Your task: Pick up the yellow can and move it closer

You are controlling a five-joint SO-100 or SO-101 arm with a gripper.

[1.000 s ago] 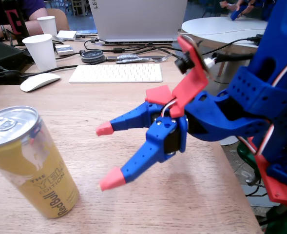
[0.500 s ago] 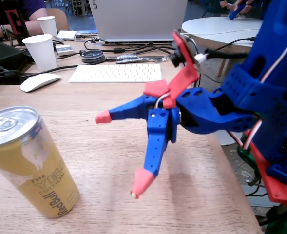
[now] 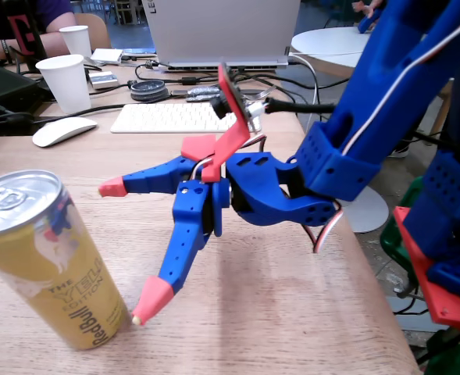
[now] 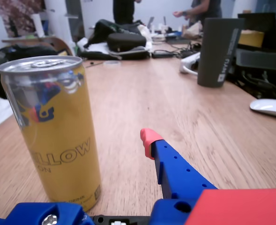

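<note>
The yellow can stands upright on the wooden table at the lower left of the fixed view, silver top with pull tab up. My blue gripper with red fingertips is open just right of it. The lower fingertip sits close to the can's base, and the upper one points left behind the can. Nothing is between the fingers. In the wrist view the yellow can fills the left side and one red fingertip reaches forward to its right, apart from it.
Two white paper cups, a white mouse, a keyboard and a laptop lie at the back. The table edge runs along the right. A dark grey container stands far off.
</note>
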